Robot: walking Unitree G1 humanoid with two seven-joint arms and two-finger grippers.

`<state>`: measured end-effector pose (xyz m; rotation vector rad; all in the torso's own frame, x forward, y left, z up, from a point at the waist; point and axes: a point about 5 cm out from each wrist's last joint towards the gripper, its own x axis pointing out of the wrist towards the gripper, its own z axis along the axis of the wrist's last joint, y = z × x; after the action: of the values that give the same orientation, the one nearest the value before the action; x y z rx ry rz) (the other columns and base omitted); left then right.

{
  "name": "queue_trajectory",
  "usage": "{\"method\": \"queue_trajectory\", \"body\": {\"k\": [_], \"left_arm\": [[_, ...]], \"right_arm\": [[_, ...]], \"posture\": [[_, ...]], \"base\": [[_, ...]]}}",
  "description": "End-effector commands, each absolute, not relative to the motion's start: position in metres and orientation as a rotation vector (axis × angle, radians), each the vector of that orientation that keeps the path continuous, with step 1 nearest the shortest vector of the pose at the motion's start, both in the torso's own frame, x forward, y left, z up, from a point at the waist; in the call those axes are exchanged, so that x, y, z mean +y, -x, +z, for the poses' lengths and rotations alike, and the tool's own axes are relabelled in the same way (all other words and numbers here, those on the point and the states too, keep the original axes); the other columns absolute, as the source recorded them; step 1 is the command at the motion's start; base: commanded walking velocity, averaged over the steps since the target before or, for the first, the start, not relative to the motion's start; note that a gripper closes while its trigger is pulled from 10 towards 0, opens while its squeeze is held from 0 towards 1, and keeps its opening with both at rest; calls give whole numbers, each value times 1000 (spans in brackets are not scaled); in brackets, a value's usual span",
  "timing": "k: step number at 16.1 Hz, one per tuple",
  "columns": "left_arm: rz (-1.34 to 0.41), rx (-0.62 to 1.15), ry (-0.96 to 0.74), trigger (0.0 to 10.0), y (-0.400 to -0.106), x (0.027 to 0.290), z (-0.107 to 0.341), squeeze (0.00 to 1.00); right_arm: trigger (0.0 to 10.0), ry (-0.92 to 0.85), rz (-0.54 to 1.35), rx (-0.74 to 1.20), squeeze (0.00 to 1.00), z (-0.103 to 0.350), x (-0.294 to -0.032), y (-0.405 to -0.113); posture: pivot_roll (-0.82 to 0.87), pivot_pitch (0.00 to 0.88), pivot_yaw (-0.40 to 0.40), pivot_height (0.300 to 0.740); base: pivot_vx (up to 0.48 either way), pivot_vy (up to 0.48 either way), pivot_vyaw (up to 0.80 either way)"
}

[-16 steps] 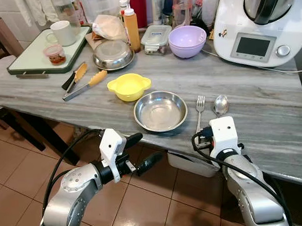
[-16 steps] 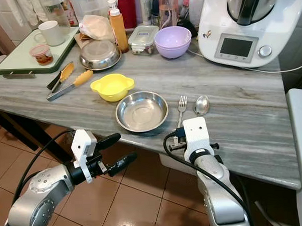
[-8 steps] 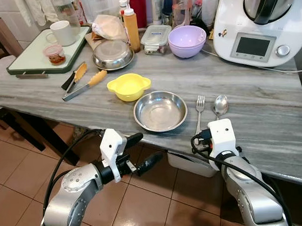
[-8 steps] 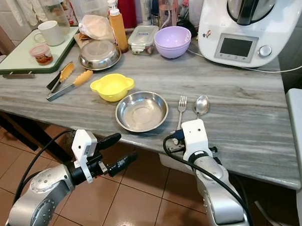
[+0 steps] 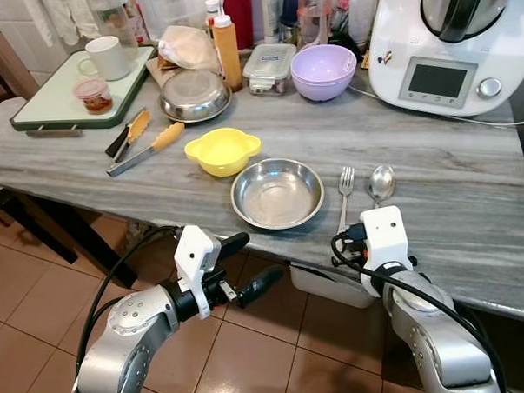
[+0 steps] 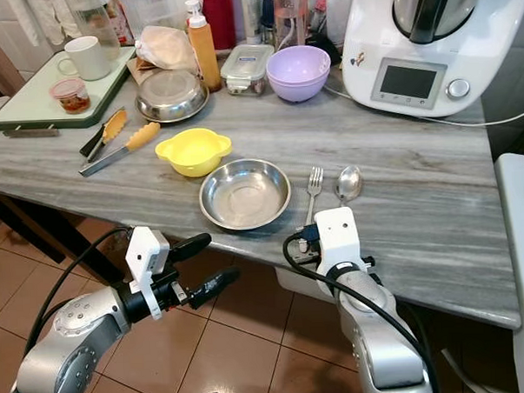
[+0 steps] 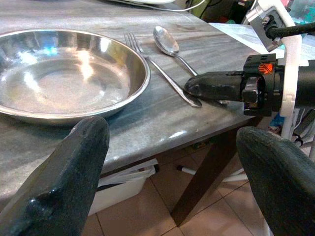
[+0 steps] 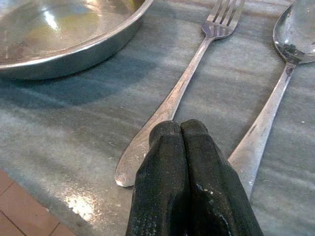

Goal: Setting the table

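So the place setting on the tabletop [image 5: 471,196] looks mostly laid out at this point: steel plate [image 5: 277,192] near the front edge, fork [image 5: 345,195] just beside it on my right, spoon [image 5: 382,182] just beside the fork. My guess is I'm at the tidy-up step with the cutlery, nudging or squaring up the handles rather than grabbing anything.

My right end effector [image 8: 189,147] is down at the tabletop edge with its fingers pressed together, nothing between them, the tips sitting between the fork handle and the spoon handle, very near both. If the next move is a nudge, it needs to be a small sideways one, since both handles are thin and will slide easily on that smooth stone. To actually pick one up I'd have to spread the fingers first.

My left end effector [image 5: 241,265] hangs just off the table's front edge, a little above tabletop height, in front of the plate, fingers wide apart, holding nothing.

The plate is shiny, shallow and bare. The fork and spoon are plain polished metal, lying roughly parallel, heads pointing away from me.
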<state>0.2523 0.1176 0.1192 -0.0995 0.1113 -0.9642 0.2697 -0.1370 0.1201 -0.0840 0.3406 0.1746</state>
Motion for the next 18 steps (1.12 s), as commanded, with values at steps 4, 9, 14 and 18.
{"method": "queue_trajectory", "body": {"k": [4, 9, 14, 18], "left_arm": [[-958, 112, 82, 10000, -250, 119, 122, 0], [-963, 103, 80, 10000, -250, 117, 129, 0], [-961, 107, 82, 10000, -250, 117, 129, 0], [-960, 106, 83, 10000, -251, 117, 129, 0]], "right_arm": [[0, 65, 209, 351, 0, 120, -130, -271], [0, 64, 190, 325, 0, 123, -132, -271], [0, 83, 120, 192, 0, 143, -143, -274], [4118, 97, 104, 37, 0, 163, -143, -275]], "posture": [[-35, 131, 70, 740], [-36, 131, 73, 740], [-41, 131, 75, 740], [-42, 128, 72, 740]], "base": [[0, 0, 0], [0, 0, 0], [0, 0, 0], [0, 0, 0]]}}
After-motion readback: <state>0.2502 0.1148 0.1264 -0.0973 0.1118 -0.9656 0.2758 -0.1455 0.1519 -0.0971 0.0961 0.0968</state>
